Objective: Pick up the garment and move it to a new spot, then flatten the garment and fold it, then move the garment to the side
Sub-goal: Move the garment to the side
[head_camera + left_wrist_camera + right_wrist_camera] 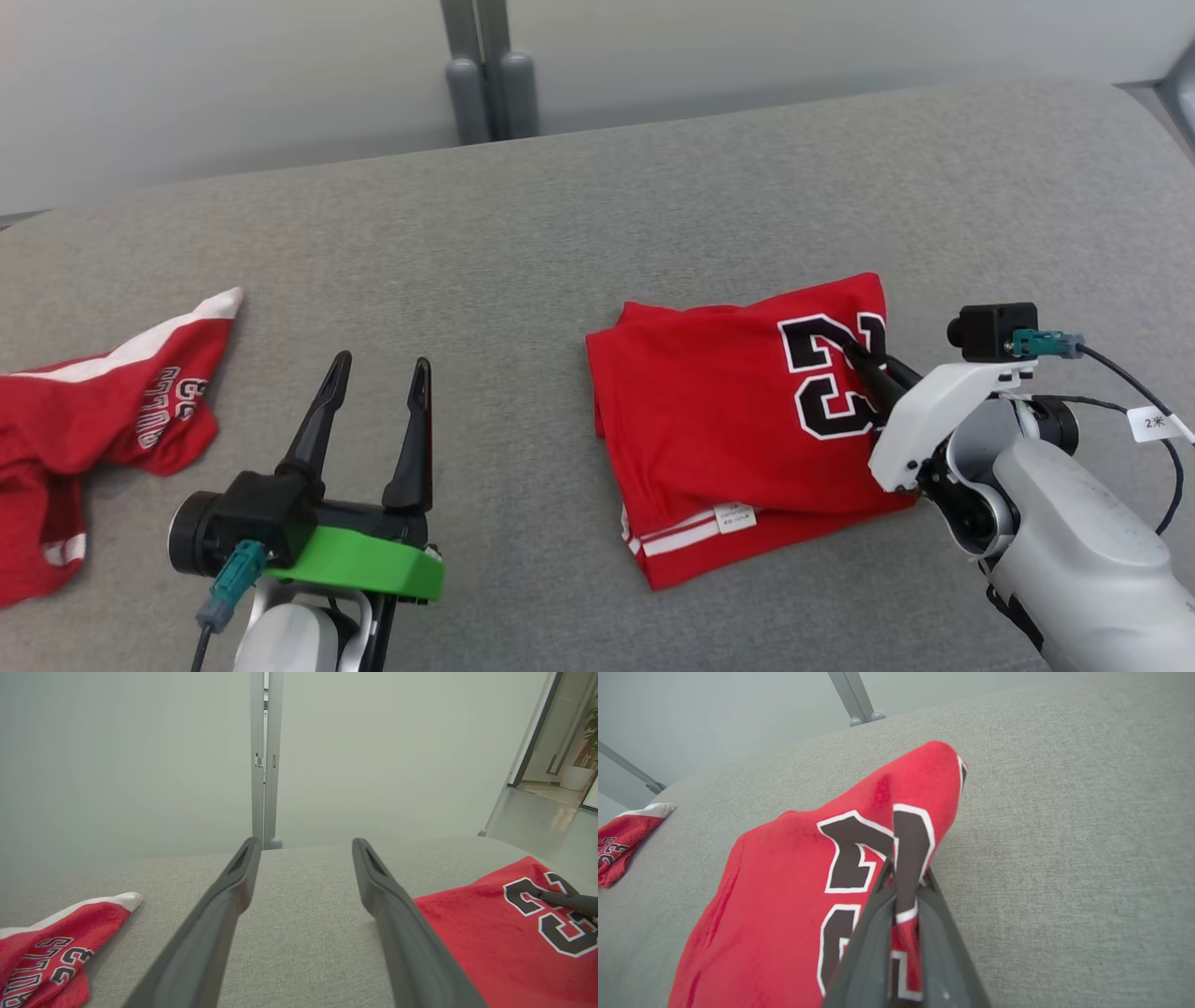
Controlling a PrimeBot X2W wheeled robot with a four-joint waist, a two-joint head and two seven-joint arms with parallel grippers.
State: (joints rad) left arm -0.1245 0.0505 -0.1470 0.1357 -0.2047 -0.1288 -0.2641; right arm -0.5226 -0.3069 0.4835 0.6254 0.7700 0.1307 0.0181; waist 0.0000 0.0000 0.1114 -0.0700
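Right end effector (864, 364), fingers closed narrowly on a raised fold of the red garment (719, 411); in the right wrist view the fold stands between the fingers (873, 933), across the black numeral 23 (826, 373). The garment lies folded on the right half of the grey fabric-covered worktop (560, 233), with a white label (735, 516) at its near edge. Left end effector (381, 364), fingers spread wide and holding nothing, above bare worktop to the garment's left. A second red garment (103, 401) lies crumpled at the far left, well apart from the first.
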